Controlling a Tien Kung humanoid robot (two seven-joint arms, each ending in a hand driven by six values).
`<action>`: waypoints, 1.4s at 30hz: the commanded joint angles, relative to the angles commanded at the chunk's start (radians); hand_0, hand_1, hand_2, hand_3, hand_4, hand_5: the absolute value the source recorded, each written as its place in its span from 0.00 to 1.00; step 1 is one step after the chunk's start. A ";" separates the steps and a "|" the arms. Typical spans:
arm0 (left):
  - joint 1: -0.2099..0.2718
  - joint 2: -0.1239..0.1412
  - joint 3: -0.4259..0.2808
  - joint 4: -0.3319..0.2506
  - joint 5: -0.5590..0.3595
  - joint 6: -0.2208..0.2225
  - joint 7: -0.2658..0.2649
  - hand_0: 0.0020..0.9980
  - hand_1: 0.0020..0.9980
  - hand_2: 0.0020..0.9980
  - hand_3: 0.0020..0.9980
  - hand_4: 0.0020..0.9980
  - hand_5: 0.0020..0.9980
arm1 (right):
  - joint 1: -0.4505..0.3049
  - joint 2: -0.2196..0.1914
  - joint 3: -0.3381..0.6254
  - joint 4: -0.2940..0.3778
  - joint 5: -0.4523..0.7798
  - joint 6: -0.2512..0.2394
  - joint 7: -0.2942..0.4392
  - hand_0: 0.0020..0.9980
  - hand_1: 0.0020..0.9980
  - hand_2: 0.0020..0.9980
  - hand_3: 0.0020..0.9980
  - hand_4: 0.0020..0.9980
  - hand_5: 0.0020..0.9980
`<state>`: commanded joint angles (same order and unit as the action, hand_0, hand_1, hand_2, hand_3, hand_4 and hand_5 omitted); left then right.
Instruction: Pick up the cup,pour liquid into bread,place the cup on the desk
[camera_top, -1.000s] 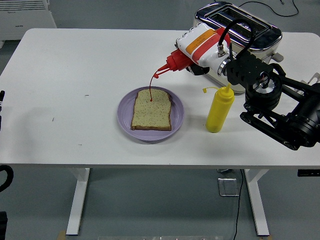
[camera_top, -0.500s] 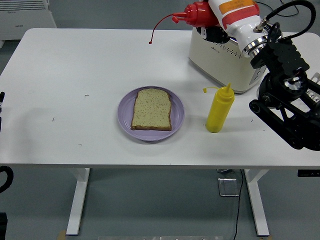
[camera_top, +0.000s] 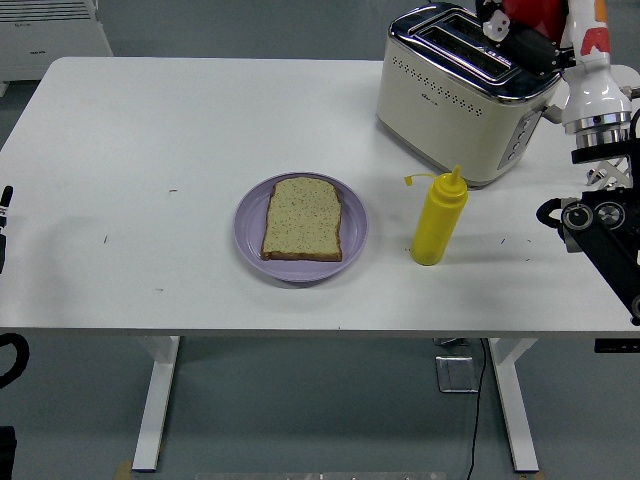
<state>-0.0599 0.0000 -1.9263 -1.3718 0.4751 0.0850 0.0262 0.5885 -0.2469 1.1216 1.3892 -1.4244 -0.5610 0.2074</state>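
A slice of speckled bread (camera_top: 302, 217) lies flat on a purple plate (camera_top: 246, 228) at the table's middle. At the top right corner my right hand (camera_top: 520, 42) is raised high over the toaster, its black fingers shut on a red sauce bottle (camera_top: 535, 12). Only the bottle's red part shows; the rest is cut off by the picture's top edge. No cup but this bottle is visible. No sauce is seen on the bread. My left arm (camera_top: 4, 205) rests at the left edge, only a sliver showing.
A cream and chrome toaster (camera_top: 450, 100) stands at the back right. A yellow squeeze bottle (camera_top: 439, 220) stands upright just right of the plate. The white table (camera_top: 150, 150) stretches wide to the left.
My right hand has swung the red bottle up and to the right, away from the bread. The red strand from its nozzle is gone from view.
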 joint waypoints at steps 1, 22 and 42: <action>0.000 0.000 0.001 0.001 0.000 0.000 0.000 0.78 0.73 0.73 0.67 0.52 0.94 | -0.015 -0.004 0.007 -0.001 0.039 -0.003 -0.001 0.08 0.11 0.25 0.38 0.70 0.28; 0.000 0.000 0.009 0.001 0.000 0.003 0.000 0.78 0.73 0.72 0.66 0.52 0.95 | -0.191 -0.063 0.105 -0.073 0.734 -0.059 0.060 0.10 0.12 0.26 0.38 0.70 0.28; -0.007 0.000 0.008 0.001 0.002 0.003 0.000 0.78 0.73 0.72 0.66 0.53 0.96 | -0.235 -0.037 0.056 -0.143 0.650 -0.084 0.187 0.10 0.12 0.26 0.38 0.68 0.27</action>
<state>-0.0667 0.0000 -1.9181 -1.3710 0.4773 0.0877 0.0260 0.3539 -0.2843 1.1773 1.2463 -0.7748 -0.6454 0.3947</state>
